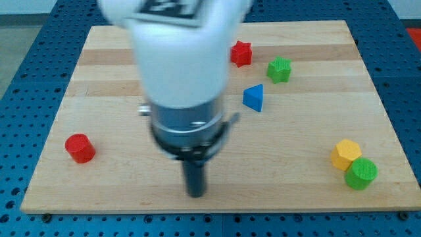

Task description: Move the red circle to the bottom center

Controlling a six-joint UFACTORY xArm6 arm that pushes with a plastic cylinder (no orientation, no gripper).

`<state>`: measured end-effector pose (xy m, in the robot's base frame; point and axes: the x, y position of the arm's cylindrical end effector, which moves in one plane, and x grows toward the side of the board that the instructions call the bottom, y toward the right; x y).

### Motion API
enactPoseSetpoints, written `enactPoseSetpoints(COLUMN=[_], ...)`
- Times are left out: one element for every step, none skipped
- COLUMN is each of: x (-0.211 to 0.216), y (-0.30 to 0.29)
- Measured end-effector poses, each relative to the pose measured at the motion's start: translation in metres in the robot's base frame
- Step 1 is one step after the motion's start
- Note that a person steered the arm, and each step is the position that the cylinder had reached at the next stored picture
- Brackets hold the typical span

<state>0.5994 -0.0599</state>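
Note:
The red circle (80,147) is a short red cylinder at the view's left, low on the wooden board (309,131). My tip (195,194) is the lower end of the dark rod, near the board's bottom edge at the middle. It stands well to the right of the red circle and a little lower, apart from it. The white and grey arm body (181,72) hangs over the board's middle and hides what lies under it.
A red star (241,53) and a green star (279,69) lie at the top right of centre. A blue triangle (253,98) lies below them. A yellow hexagon (345,154) touches a green circle (361,173) at the bottom right.

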Motion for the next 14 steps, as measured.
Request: enactPoseSetpoints(x=[0.000,-0.003,-0.018,-0.035,-0.059,-0.075,-0.075,-0.075,-0.075,-0.075,-0.063,-0.057,-0.057,-0.057], y=[-0.065,-0.127,-0.174,-0.214,-0.223,-0.208,-0.176,-0.147,-0.130,-0.107,-0.101,-0.088,-0.060,-0.026])
